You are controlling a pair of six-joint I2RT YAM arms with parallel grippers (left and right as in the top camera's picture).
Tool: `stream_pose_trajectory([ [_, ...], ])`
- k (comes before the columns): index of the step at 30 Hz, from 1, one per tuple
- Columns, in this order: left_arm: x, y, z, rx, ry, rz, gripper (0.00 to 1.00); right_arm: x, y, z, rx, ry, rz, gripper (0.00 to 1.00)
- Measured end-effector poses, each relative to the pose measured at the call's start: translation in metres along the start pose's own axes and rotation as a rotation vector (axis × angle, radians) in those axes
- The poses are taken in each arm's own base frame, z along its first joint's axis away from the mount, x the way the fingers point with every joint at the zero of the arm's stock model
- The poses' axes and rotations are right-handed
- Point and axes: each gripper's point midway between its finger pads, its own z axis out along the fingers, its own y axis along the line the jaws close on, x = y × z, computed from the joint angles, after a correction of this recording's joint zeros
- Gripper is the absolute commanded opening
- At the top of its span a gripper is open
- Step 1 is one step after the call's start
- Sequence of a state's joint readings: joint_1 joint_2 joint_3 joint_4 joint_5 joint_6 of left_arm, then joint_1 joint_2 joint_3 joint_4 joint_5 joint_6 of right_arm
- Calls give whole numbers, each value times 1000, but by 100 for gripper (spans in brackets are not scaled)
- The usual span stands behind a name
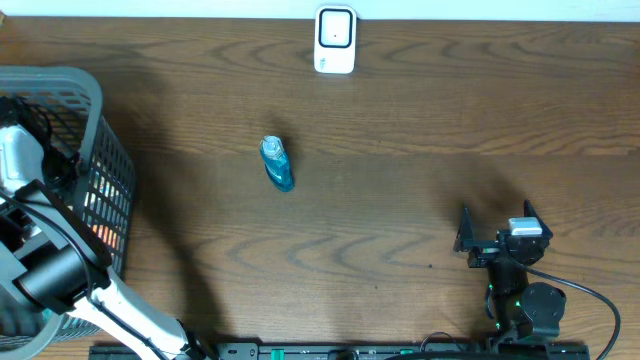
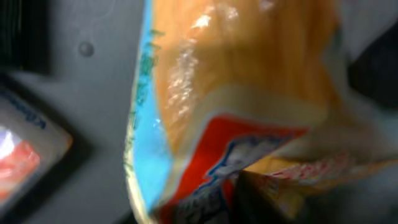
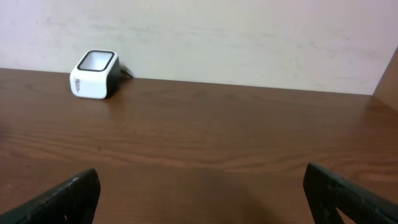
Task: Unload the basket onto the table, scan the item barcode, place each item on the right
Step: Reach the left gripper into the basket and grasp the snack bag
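left gripper point(image 1: 22, 170) is reaching into basket point(image 1: 110, 170), packet point(image 2: 236, 93) pressing against jaws, grip unclear; right gripper point(image 3: 202, 193) is gaping wide, empty, scanner point(image 3: 94, 74) ahead-left.

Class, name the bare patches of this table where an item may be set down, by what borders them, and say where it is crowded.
Bare wood lies between the bottle and the right gripper, and from the scanner rightward to the table edge. Crowded: the basket at far left.
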State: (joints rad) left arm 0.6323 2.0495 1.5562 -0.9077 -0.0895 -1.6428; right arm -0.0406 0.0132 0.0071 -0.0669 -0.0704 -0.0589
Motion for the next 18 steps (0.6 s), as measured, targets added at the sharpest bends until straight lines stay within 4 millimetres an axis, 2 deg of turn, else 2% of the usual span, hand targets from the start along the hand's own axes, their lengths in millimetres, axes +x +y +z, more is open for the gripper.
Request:
stream_pose_trajectory([
  [7,-4,-2,-11,23,8,40,7,0,0,0,0,0,0,99],
  [9,-6,2,-17,27,11,51,7,0,0,0,0,0,0,99],
  [11,-11,4,-32,53,18,55,7,0,0,0,0,0,0,99],
  [14,-21,0,-75,164,28,46,7,0,0,0,0,0,0,99],
  [16,-30,-2,-115,271,34,28,7,0,0,0,0,0,0,99],
  [17,-36,-1,-142,345,36,21,7,0,0,0,0,0,0,99],
  [18,-39,0,-159,393,37,19,7,0,0,0,0,0,0,99],
])
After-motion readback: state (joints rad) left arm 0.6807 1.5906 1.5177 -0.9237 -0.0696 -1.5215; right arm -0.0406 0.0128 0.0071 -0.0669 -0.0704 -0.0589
